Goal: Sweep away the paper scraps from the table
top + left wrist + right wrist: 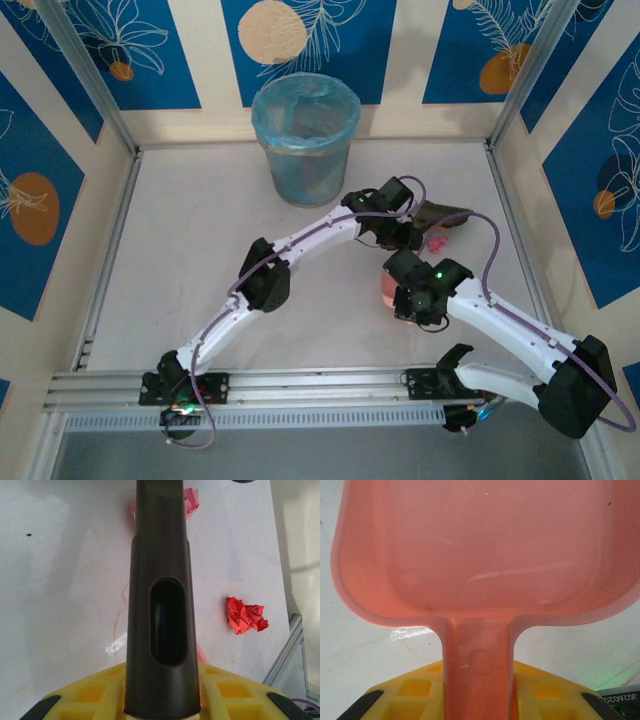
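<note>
Brush (160,580) and dustpan (485,555) gripped; red scrap (245,616) near table (65,605) edge.

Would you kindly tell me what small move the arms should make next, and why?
Probably draw the dark brush toward the pink dustpan, dragging the scraps along. The red scrap and a pink scrap lie loose on the table near the brush, and the dustpan's tray looks empty.
</note>
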Available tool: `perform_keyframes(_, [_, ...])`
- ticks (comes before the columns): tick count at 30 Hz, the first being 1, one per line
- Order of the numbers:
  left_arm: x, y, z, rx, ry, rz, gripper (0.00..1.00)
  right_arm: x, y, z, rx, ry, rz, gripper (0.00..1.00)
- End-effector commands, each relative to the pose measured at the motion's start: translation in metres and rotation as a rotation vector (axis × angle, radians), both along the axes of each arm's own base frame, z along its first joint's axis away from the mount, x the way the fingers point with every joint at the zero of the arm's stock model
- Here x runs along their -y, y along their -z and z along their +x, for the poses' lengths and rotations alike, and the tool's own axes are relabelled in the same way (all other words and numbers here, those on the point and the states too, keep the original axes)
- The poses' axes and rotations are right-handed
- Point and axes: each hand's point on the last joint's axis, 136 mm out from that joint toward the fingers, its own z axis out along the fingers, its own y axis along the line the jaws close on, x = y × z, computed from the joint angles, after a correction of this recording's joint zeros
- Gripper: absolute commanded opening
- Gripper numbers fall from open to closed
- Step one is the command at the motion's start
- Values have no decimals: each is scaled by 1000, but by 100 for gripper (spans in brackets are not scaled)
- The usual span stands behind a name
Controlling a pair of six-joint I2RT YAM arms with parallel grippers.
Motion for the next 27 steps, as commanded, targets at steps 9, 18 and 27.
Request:
perform_keyframes(9, [-45,-8,-25,94,124,184,0,4,-3,3,45,60,60,0])
perform_keyframes(18, [-60,-23,-32,118,152,209,0,20,23,4,3,190,67,0])
perform_keyframes(27, [-75,-28,-43,103,173,236,0,24,37,12,31,184,45,0])
